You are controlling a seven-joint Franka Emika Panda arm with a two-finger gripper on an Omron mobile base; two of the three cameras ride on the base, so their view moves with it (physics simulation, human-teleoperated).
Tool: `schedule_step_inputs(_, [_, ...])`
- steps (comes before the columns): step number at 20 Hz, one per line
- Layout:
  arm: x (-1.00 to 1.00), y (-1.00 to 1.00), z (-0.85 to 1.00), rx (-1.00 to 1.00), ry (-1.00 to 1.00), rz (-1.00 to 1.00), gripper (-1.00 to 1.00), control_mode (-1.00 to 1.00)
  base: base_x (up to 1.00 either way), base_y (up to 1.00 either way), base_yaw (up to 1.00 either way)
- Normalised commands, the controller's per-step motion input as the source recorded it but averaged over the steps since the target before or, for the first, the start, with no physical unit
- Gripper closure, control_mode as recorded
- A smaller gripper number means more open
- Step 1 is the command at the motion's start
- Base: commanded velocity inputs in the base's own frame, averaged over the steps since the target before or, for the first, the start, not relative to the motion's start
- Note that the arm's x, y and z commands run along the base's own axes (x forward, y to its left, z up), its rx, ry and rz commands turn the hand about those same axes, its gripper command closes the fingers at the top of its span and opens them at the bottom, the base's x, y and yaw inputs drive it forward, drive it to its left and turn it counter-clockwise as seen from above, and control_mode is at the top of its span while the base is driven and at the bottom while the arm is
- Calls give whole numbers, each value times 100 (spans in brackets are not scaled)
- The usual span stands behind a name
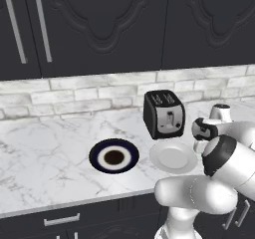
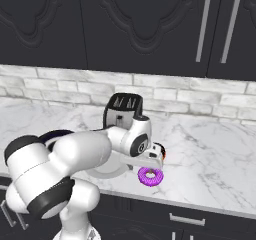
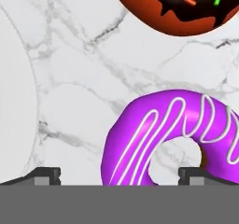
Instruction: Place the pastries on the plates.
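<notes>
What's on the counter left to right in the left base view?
Navy plate → black toaster → white plate. The toaster and white plate overlap in x; the toaster starts slightly further left and sits behind.

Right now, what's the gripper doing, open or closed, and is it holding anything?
Gripper: open, holding nothing; its fingertips straddle the left part of the purple donut's ring in the hand view, the right one over the hole, on the counter.

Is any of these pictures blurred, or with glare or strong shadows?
Left base view: sharp, even light, no glare on the white plate. Right base view: sharp, only a faint shadow under the purple donut. Hand view: the donut is very near and cut by the edge, its outline slightly soft.
</notes>
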Motion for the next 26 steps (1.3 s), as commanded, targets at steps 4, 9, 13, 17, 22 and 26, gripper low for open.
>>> schedule_step_inputs(4, [0,-2,-20,0,0,0,-100,-100,0,0,0])
schedule_step_inputs(9, [0,0,-29,0,0,0,-100,-100,0,0,0])
schedule_step_inputs(13, [0,0,-17,0,0,0,-100,-100,0,0,0])
schedule_step_inputs(17, [0,0,0,0,0,0,-100,-100,0,0,0])
schedule_step_inputs(22, [0,0,0,0,0,0,100,-100,0,0,0])
schedule_step_inputs(26, [0,0,0,0,0,0,100,-100,0,0,0])
